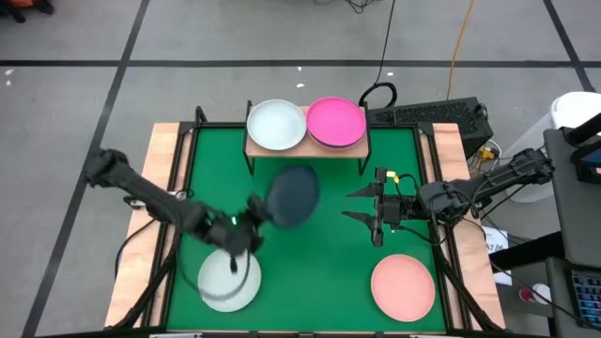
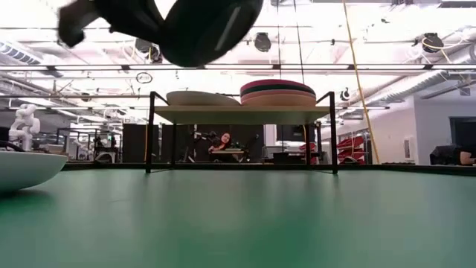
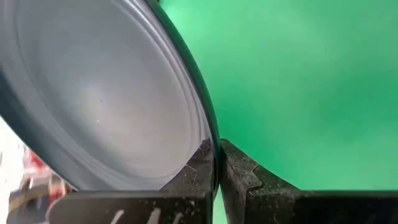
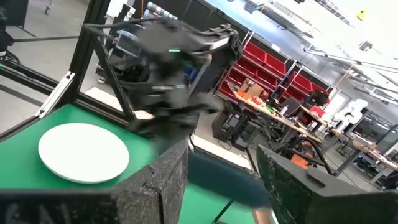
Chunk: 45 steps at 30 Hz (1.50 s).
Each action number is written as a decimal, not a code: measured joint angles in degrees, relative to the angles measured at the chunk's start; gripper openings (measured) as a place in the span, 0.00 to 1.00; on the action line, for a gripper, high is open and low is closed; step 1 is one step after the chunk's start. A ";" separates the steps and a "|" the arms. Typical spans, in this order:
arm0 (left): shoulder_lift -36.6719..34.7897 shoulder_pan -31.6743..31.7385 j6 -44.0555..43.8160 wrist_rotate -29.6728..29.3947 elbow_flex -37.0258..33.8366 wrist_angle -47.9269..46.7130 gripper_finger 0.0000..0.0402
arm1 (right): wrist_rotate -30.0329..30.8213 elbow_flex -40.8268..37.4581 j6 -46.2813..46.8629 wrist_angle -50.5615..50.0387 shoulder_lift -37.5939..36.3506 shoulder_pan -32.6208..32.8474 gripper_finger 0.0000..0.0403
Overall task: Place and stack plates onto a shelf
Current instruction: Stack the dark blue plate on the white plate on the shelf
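My left gripper (image 1: 255,212) is shut on a dark teal-grey plate (image 1: 292,195), held high over the middle of the green mat; the plate also shows at the top of the low view (image 2: 201,30). The light-wood shelf (image 1: 305,145) stands at the mat's far edge. A white plate (image 1: 275,125) lies on its left half and a magenta-topped stack of plates (image 2: 277,92) on its right half. Another white plate (image 1: 228,280) lies flat at the near left, and a salmon pink plate (image 1: 403,286) at the near right. My right gripper (image 1: 362,205) is open and empty, right of the dark plate. My left gripper pinches the dark plate's rim (image 3: 208,124) between its two fingers (image 3: 249,177), one on the hollow upper face and one on the underside. The fingers come from the table's near left, slanting down. The plate is lifted clear of the mat and sticks out beyond the fingers, tilted.
The green mat (image 1: 324,253) covers the table between wooden side boards. The shelf's thin black legs (image 2: 151,134) stand on the mat's far part. A black computer case lies beyond the mat at the far right. A person (image 2: 222,143) sits in the room beyond.
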 joint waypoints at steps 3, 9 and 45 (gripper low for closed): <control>-4.92 7.01 3.14 -0.20 0.00 -2.69 0.02 | 0.00 0.00 0.09 0.02 0.00 0.00 0.43; -8.60 22.77 16.45 0.74 0.00 -2.53 0.02 | -0.02 0.00 0.19 -0.02 0.00 0.00 0.43; 11.54 46.50 23.18 15.97 24.72 -34.20 0.08 | 1.29 0.00 3.26 -1.40 0.00 -0.02 0.43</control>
